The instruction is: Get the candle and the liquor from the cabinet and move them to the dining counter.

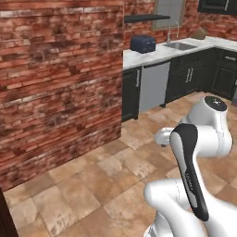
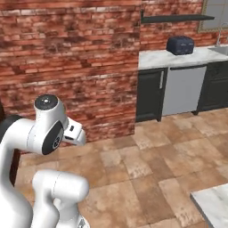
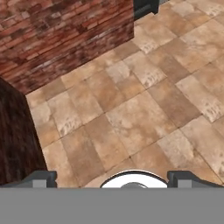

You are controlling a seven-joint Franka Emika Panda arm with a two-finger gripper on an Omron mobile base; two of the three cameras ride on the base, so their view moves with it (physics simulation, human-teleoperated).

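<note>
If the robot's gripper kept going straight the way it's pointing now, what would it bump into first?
Probably the tiled floor. In the hand view the open gripper looks down at brown tiles with nothing between its fingertips. The brick wall and a dark wooden panel stand off to the sides, though depth is hard to judge.

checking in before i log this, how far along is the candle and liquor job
Nothing looks done yet. The gripper is open and empty, its fingertips wide apart over bare floor tiles. The arm is folded close in front of a brick wall, with a toaster on the far worktop. Both fetches and both deliveries are left.
</note>
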